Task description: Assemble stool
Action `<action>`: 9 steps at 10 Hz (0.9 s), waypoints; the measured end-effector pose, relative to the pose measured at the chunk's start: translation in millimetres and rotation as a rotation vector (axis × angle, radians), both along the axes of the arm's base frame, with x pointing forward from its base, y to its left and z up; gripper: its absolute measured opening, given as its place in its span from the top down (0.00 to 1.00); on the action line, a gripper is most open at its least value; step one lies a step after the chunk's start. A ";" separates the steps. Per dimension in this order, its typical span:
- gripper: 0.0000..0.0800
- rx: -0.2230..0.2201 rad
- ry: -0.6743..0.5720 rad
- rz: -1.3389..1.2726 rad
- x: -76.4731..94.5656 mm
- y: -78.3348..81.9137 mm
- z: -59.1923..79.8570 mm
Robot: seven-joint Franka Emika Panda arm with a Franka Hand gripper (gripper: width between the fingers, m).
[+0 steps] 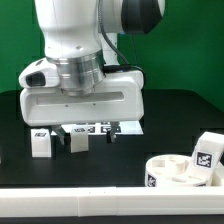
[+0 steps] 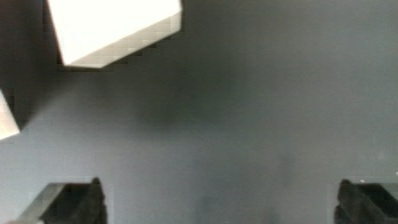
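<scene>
The round white ring-shaped seat (image 1: 172,173) lies at the front on the exterior view's right, with one tagged leg (image 1: 207,152) against its right side. Two more white legs (image 1: 40,143) (image 1: 78,142) stand on the black table under the arm. My gripper (image 1: 90,131) hangs low over the table just to the right of them. In the wrist view my gripper (image 2: 221,205) is open, its dark fingers (image 2: 71,203) wide apart with only bare table between them. One white leg (image 2: 116,30) shows ahead, and the edge of another white piece (image 2: 7,115) shows at the frame's side.
The marker board (image 1: 100,127) lies flat behind the gripper. A long white bar (image 1: 90,206) runs along the table's front edge. A green wall backs the scene.
</scene>
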State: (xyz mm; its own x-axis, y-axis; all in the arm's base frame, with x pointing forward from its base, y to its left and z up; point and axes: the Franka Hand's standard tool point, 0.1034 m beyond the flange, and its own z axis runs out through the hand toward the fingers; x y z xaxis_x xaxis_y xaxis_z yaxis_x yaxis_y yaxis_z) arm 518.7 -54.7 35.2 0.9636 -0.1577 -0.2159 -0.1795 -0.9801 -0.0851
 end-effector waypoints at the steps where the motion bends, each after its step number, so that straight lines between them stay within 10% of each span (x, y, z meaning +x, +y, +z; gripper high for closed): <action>1: 0.19 0.002 0.074 0.041 0.2 -3.9 2.4; 7: 0.19 0.089 0.477 0.130 -15.6 -15.5 12.5; 9: 0.19 0.043 0.610 0.147 -25.0 -16.3 6.5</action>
State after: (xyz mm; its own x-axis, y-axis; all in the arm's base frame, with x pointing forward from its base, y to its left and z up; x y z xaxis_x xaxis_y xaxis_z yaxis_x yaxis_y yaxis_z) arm 493.7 -71.0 41.7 0.6761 -0.0122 -0.7367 -0.0719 -0.9962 -0.0495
